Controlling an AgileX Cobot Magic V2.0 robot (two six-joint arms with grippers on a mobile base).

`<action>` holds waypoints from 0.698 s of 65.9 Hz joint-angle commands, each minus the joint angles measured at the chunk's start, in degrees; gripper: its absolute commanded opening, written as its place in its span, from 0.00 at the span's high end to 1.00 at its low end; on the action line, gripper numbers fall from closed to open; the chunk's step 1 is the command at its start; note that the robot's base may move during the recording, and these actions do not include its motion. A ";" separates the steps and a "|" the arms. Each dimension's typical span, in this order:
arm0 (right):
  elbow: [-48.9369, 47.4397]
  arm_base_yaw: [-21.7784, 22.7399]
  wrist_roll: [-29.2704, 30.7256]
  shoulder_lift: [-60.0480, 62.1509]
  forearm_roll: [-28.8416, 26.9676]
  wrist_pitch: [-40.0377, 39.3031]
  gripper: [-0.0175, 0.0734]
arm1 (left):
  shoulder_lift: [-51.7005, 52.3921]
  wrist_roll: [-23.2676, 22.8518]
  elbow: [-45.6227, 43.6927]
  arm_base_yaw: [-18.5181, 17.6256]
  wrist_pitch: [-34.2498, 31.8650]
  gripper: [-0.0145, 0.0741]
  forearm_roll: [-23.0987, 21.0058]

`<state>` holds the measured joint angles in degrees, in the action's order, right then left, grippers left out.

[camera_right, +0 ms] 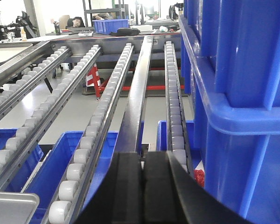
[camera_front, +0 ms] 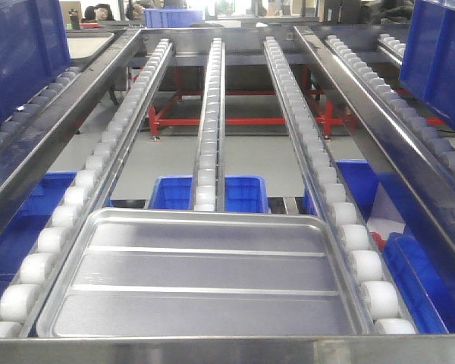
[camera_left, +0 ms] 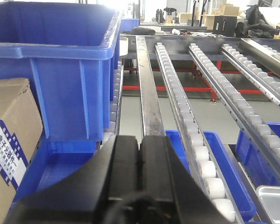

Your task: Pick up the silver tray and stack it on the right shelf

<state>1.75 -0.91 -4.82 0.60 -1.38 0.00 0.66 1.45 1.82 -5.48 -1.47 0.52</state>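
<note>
- Left gripper (camera_left: 140,175), black two-fingered claw: pads pressed together with nothing between them.
- Right gripper (camera_right: 142,186), matching black claw: likewise closed on itself and empty.
- Front lip (camera_front: 227,350), broad shiny steel band: the nearest edge of the rack. The tray's near rim lies just behind it.
- Silver tray (camera_front: 201,277), shallow rectangular shiny metal with rounded corners, a raised rim and two long ridges: it lies flat at the rack's near end, between the outer roller lanes and over the end of the centre lane. Neither claw touches it. One corner shows in each wrist view.
- Right shelf (camera_front: 211,106), sloping steel-framed flow rack with lanes of small white rollers: it carries only the tray in its near part.
- Step in hand, as a judgement: the tray appears to be seated. If it must be gripped, a claw has to open first, then close on the raised rim and lift level so the tray clears the lip.
- Blue bins (camera_front: 246,193), open plastic: below the lanes, visible through the gaps.
- Left blue crate (camera_left: 60,70), tall ribbed plastic, with a brown cardboard box (camera_left: 9,140) beside it: these close off the left flank.
- Right blue crate (camera_right: 242,70), the same make: it closes off the right flank. Open room lies straight up the lanes.
- Red frame (camera_front: 250,121), painted steel, stands on grey floor at the far end.
</note>
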 commanded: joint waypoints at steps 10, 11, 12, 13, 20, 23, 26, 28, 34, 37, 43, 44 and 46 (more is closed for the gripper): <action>-0.05 0.10 0.06 1.08 0.27 -5.34 0.75 | 0.83 -0.11 1.37 -0.03 -5.07 0.95 -0.08; -0.05 0.10 0.06 1.08 0.27 -5.34 0.75 | 0.83 -0.11 1.37 -0.03 -5.07 0.95 -0.08; -0.05 0.10 0.06 1.08 0.27 -5.34 0.75 | 0.83 -0.11 1.37 -0.03 -5.07 0.95 -0.08; -0.05 0.10 0.06 1.08 0.27 -5.34 0.75 | 0.83 -0.11 1.37 -0.03 -5.07 0.95 -0.08; -0.05 0.10 0.06 1.08 0.27 -5.34 0.75 | 0.83 -0.11 1.37 -0.03 -5.07 0.95 -0.08; -0.05 0.10 0.06 1.08 0.27 -5.34 0.75 | 0.83 -0.11 1.37 -0.03 -5.07 0.95 -0.08; -0.05 0.10 0.06 1.08 0.27 -5.34 0.75 | 0.83 -0.11 1.37 -0.03 -5.07 0.95 -0.08; -0.05 0.10 0.06 1.08 0.27 -5.34 0.75 | 0.83 -0.11 1.37 -0.03 -5.07 0.95 -0.08; -0.05 0.10 0.06 1.08 0.27 -5.34 0.75 | 0.83 -0.11 1.37 -0.03 -5.07 0.95 -0.08; -0.05 0.10 0.06 1.08 0.27 -5.34 0.75 | 0.83 -0.11 1.37 -0.03 -5.07 0.95 -0.08; -0.05 0.10 0.06 1.08 0.27 -5.34 0.75 | 0.83 -0.11 1.37 -0.03 -5.07 0.95 -0.08; -0.05 0.10 0.06 1.08 0.27 -5.34 0.75 | 0.83 -0.11 1.37 -0.03 -5.07 0.95 -0.08; -0.05 0.10 0.06 1.08 0.27 -5.34 0.75 | 0.83 -0.11 1.37 -0.03 -5.07 0.95 -0.08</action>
<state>1.75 -0.91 -4.82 0.60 -1.38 0.00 0.66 1.45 1.82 -5.48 -1.47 0.52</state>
